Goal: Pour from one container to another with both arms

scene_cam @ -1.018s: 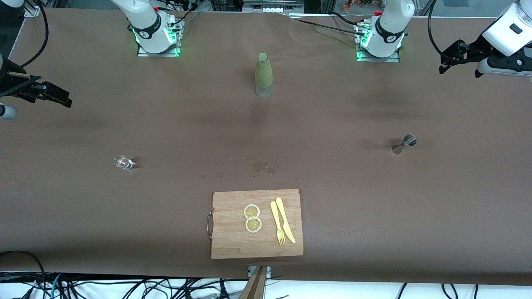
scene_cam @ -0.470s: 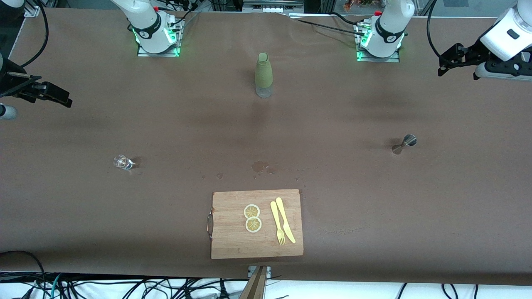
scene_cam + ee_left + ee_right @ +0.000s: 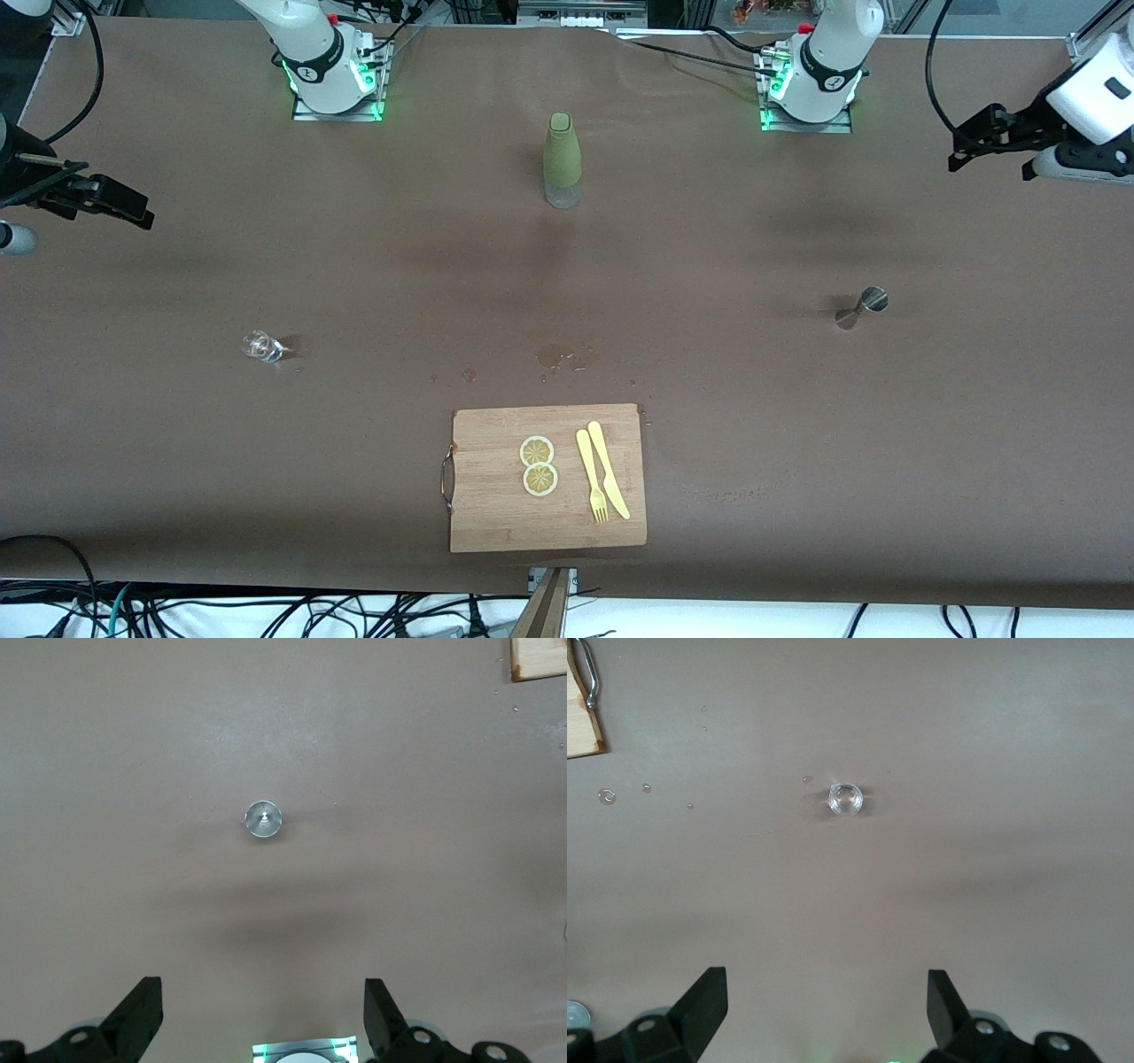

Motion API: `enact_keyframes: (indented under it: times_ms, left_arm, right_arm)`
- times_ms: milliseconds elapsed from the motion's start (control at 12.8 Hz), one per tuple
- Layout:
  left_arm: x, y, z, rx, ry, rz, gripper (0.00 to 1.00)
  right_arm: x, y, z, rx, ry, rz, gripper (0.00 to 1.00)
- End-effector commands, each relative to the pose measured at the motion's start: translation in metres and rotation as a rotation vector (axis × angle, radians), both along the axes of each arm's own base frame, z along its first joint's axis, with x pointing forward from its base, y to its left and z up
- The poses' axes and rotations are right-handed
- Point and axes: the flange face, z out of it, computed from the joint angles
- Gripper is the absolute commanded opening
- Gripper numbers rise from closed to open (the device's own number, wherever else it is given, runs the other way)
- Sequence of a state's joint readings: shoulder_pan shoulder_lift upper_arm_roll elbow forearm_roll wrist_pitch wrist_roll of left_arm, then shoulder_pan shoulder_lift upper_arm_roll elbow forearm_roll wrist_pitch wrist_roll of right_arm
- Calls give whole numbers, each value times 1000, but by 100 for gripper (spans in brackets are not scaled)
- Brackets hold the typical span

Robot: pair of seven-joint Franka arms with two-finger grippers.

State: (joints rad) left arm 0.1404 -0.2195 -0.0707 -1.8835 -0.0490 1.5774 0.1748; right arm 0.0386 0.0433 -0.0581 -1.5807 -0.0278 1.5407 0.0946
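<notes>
Two pincers are spread wide and hold nothing. Your left pincer hangs in the air over the tabletop at the left arm's end, its two fingers well apart in the left wrist view. Your right pincer hangs over the right arm's end, its fingers just as wide in the right wrist view.

Below your left pincer you see a small metal measuring cup standing alone on the bare tabletop; from the left wrist view it shows as a shiny round rim.

Below your right pincer stands a small clear glass, seen from above in the right wrist view.

Between the two arm bases stands a bottle with a green sleeve, upright. Nearer to the front camera than the bottle lies a wooden cutting board. On it lie two lemon slices, touching each other, and beside them a yellow fork and a yellow knife. A few wet spots mark the tabletop between the bottle and the board.
</notes>
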Motion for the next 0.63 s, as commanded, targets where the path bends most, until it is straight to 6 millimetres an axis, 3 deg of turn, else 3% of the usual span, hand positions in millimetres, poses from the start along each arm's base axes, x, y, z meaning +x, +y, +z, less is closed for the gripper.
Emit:
enact_keyframes:
  times_ms: [0,313,548]
  left_arm:
    - [2,16,-2,-37,-20,-61,100]
    - [8,30,-8,-43,-37,-100,100]
    - [13,42,-15,-72,-51,-150,100]
  right_arm:
    - [2,1,3,12,-7,-2,100]
    - [1,2,3,12,-1,1,100]
    - [2,2,-9,15,49,28,100]
